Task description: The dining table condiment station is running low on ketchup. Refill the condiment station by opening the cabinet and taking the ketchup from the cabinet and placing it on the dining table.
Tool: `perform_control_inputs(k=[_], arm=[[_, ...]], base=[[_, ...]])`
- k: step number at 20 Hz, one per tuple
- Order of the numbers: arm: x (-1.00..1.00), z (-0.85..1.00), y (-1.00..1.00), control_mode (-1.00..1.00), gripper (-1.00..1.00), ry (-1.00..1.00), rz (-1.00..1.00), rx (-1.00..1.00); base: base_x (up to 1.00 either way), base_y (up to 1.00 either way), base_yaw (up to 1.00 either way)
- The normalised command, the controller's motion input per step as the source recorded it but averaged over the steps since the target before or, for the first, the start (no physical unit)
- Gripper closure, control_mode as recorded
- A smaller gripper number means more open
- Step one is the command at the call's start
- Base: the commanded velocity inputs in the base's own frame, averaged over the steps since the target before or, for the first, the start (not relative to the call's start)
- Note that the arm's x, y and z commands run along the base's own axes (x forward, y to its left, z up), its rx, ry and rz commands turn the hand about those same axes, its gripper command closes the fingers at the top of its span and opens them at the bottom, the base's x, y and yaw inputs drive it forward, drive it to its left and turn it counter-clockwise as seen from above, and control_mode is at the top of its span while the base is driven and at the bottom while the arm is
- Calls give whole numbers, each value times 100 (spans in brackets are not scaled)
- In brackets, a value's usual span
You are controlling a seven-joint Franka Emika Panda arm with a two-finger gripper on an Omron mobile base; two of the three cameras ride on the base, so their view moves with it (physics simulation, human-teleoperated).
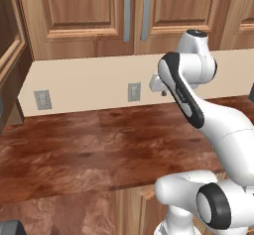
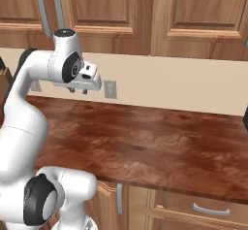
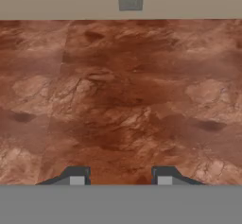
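- Cabinet (image 1: 99, 11): brown wood wall unit, raised-panel doors shut, mounted above and beyond the fingers. Any ketchup inside is hidden behind the doors.
- Handles (image 1: 135, 10): two long grey vertical bars side by side at the door seam, up and slightly left of the fingers in the left base view.
- Fingers (image 2: 78, 90): pointing down, set partly apart with a clear gap, nothing between them; the hand view looks down on bare wood.
- Surface (image 1: 89, 149): mottled reddish-brown wood counter directly below the fingers, well apart from them.
- Wall outlet (image 2: 110, 89): grey plate on the beige backsplash, just beyond the fingers at about their height.
- Arm pose: elbow folded high, forearm reaching forward, hand hanging level under the wrist, midway between the surface and the cabinet's lower edge.
- Step in hand, judged: reaching for a door handle; door not yet opened.
- Doing it well, judged: raise the hand, turn the fingers to face the doors, straddle one bar squarely near its lower end, close, then pull along the door's arc, not straight back.
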Motion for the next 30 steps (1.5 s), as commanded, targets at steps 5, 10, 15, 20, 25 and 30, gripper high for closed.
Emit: perform_control_inputs(k=[5, 10, 15, 20, 25, 30], arm=[[-27, 0, 15, -100, -100, -7, 0, -3], [-61, 0, 59, -100, -100, -31, 2, -14], [-74, 12, 40, -100, -100, -70, 0, -10], [-8, 58, 5, -100, -100, -57, 0, 0], [38, 70, 0, -100, -100, -44, 2, 4], [63, 58, -16, -100, -100, -33, 13, 12]], base=[[0, 0, 0], [0, 0, 0], [0, 0, 0], [0, 0, 0], [0, 0, 0], [0, 0, 0]])
